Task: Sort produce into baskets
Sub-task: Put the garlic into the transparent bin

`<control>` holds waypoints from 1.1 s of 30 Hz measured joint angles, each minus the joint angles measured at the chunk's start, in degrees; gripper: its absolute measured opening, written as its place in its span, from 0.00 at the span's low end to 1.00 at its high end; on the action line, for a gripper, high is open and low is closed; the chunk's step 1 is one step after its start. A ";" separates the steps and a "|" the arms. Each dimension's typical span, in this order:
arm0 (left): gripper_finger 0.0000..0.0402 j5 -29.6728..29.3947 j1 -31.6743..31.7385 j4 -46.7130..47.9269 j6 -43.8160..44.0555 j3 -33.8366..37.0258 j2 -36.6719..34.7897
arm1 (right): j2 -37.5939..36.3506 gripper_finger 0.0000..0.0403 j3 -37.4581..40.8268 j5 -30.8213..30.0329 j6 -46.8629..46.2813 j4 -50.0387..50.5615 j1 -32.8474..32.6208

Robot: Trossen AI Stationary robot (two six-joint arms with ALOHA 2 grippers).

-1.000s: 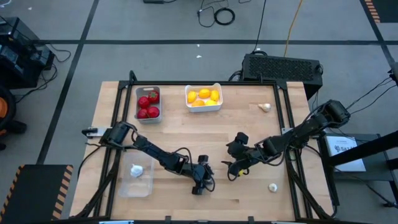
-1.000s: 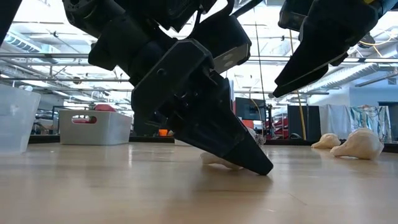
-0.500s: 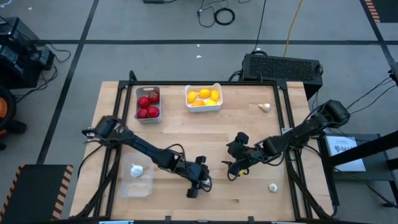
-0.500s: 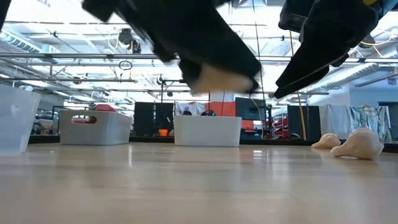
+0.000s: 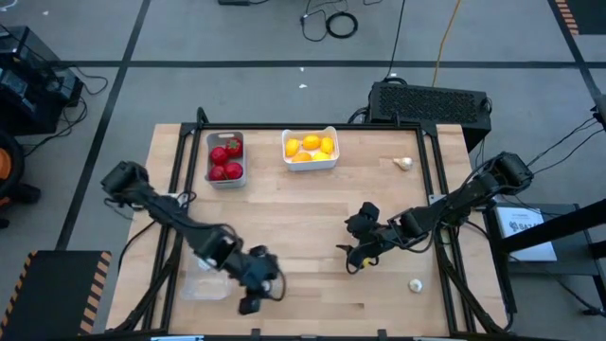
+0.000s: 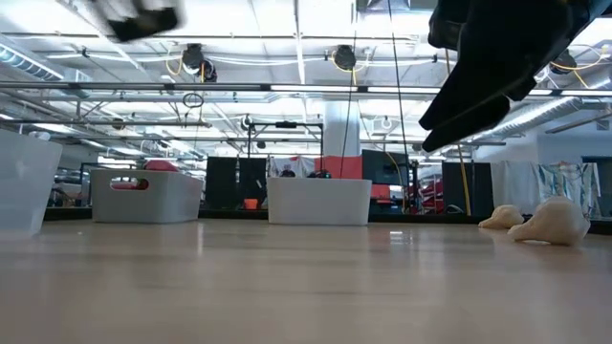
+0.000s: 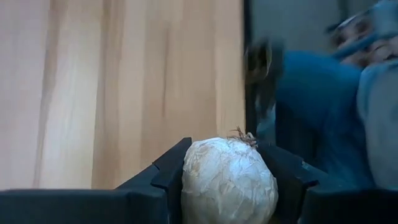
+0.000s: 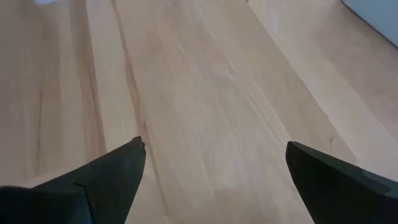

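Left claw [image 5: 252, 305] near front edge of counter [image 5: 312, 204], just beside clear tray [image 5: 204, 281], at its right front corner. Clamped on garlic bulb [image 7: 229, 182]: in left wrist view, bulb wedged between both dark fingers [image 7: 168, 177], papery skin and dried root tuft facing camera. Bulb itself not made out in high view, hidden by claw. Left arm runs from counter's left edge diagonally across clear tray; tray contents hidden under arm.

Right claw [image 5: 352, 260] right of centre, above bare wood, spread wide, nothing between fingers [image 8: 112, 171] per right wrist view. In low view, right arm shows as dark mass upper right, clear of counter surface.

Grey tray [image 5: 224, 158] at back left, w/ red tomatoes [image 5: 225, 159] inside, approx. four. White tray [image 5: 310, 149] just right of it, at back centre, w/ yellow lemon-like fruits [image 5: 310, 148] inside, several, packed close. Trays near each other, not touching.

Loose garlic on counter: one bulb [image 5: 403, 163] at back right, well apart from white tray; another [image 5: 415, 284] at front right, near right claw but not touching. Both seen in low view at far right, resting on wood [image 6: 553, 220].

Low view: grey tray [image 6: 145, 195] and white tray [image 6: 318, 201] on far side, clear tray wall [image 6: 21, 186] at left edge.
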State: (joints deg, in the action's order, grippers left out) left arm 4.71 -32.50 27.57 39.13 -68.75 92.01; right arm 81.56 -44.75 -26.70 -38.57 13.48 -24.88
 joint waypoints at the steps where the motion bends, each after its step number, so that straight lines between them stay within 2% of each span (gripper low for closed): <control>1: 0.39 0.02 -1.32 3.14 2.49 0.00 -0.74 | 0.00 0.93 0.00 0.00 -0.25 0.02 -0.01; 8: 0.39 1.08 -12.80 16.01 19.15 0.09 -2.59 | 0.00 0.93 0.00 -0.02 -0.08 -0.29 -0.02; 13: 0.39 -0.30 -18.40 23.45 24.56 0.04 -2.58 | 0.02 0.93 0.00 -0.24 0.10 -0.58 -0.02; 18: 0.39 -4.80 -19.49 28.92 26.34 0.28 -2.58 | 0.02 0.93 0.00 -0.28 0.35 -2.42 -0.02; 24: 0.40 -4.20 -19.82 29.44 26.17 1.90 -2.43 | 0.02 0.93 0.00 -0.02 0.49 -2.51 -0.02; 33: 0.58 -5.74 -19.20 33.91 24.61 1.90 -2.39 | 0.01 0.93 0.00 0.00 1.25 -2.06 -0.02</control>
State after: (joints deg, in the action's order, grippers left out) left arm -1.03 -51.69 61.48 63.75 -66.85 89.62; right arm 81.57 -44.75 -26.70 -37.31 11.42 -24.91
